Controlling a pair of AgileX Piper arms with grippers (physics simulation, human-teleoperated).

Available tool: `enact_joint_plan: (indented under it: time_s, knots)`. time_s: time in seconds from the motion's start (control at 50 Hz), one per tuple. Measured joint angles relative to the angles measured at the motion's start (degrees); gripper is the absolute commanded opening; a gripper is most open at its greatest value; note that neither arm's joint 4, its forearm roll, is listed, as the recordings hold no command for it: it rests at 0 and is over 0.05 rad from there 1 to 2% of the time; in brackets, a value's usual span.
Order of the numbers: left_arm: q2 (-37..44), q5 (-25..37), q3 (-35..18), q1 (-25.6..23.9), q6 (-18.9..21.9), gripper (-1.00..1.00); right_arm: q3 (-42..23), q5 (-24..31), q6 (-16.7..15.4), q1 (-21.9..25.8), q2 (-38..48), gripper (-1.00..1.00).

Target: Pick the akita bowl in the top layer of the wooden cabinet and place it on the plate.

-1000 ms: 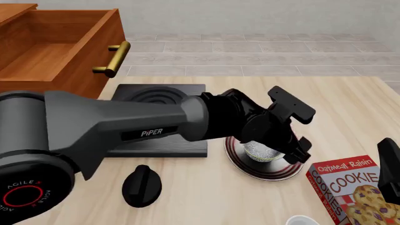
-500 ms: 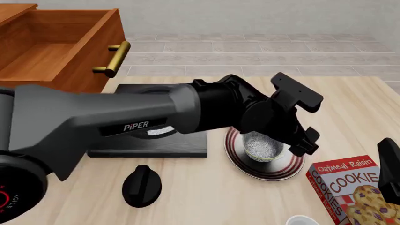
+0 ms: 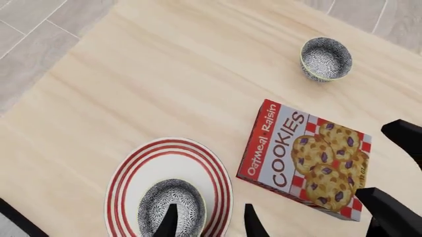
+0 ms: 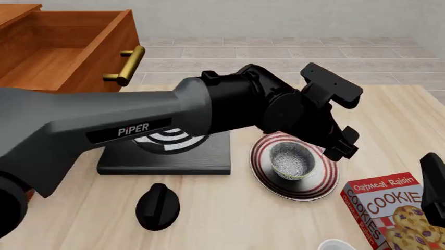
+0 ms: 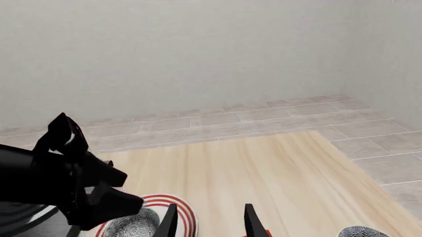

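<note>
The akita bowl (image 4: 292, 161), black-and-white patterned with a speckled grey inside, stands upright in the middle of the red-ringed plate (image 4: 311, 192). My left gripper (image 4: 341, 146) hovers just above and to the right of it, open and holding nothing. In the left wrist view the bowl (image 3: 173, 200) sits on the plate (image 3: 132, 168), below the spread fingertips of the left gripper (image 3: 209, 222). The top layer (image 4: 56, 57) of the wooden cabinet is pulled out and empty. My right gripper (image 5: 208, 222) is open, low at the table's right edge (image 4: 434, 192).
A cookie box (image 4: 389, 208) lies right of the plate. A second small patterned bowl (image 3: 325, 58) stands beyond it near the right edge. A black stove (image 4: 167, 153) lies left of the plate, and a black knob-like object (image 4: 156, 205) lies in front of it.
The left gripper has let go of the bowl and lifted up and back from it. The bowl stays on the plate. The right arm has not moved.
</note>
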Motion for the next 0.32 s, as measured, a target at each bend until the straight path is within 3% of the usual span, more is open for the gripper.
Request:
enact_joint_plan:
  time_s: [0.32]
  knots:
    - [-2.25,1.72,-1.1,0.27,-0.12,1.0,-0.06,-0.01,-0.27,0.06,-0.02,1.0]
